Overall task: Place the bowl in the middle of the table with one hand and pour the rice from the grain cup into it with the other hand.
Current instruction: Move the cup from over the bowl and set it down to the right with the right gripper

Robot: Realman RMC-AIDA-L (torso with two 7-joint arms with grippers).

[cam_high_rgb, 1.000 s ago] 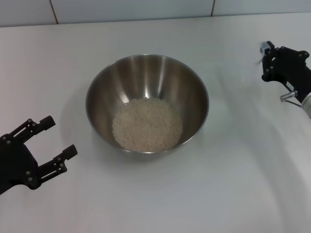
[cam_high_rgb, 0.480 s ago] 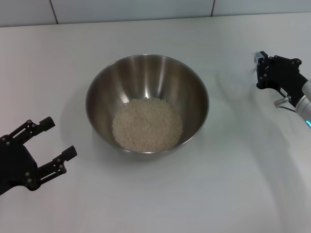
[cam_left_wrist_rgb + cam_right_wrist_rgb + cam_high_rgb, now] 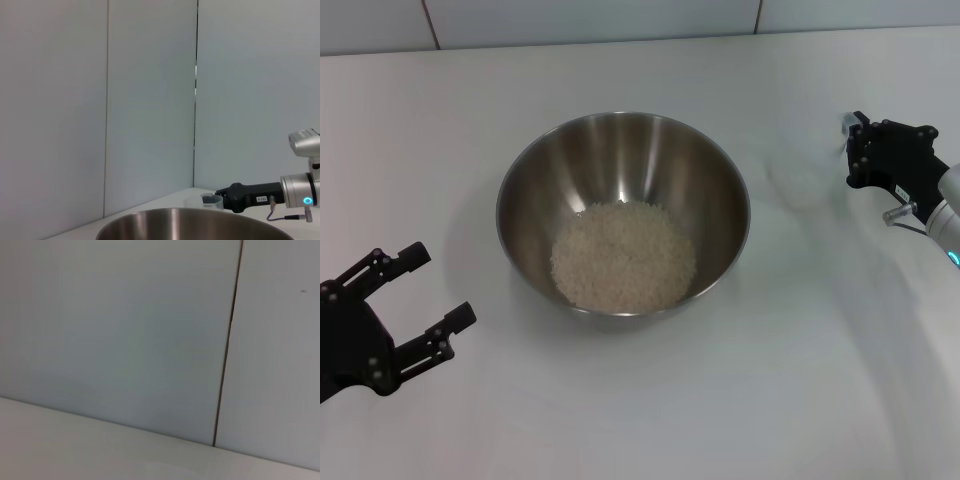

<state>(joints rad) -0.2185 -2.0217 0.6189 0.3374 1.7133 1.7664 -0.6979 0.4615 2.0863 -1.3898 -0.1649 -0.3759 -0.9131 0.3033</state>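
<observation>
My left end effector [image 3: 420, 303] hangs low with its fingers spread wide apart. My right end effector [image 3: 858, 152] reaches forward, level, arm extended.

No readable text, brand, number or sign appears in any view. The only marking is a small white label on the black right gripper [image 3: 225, 199], seen from the left wrist camera; its characters are too small to make out. The bowl [image 3: 623, 213] and table [image 3: 620, 400] carry no lettering.
</observation>
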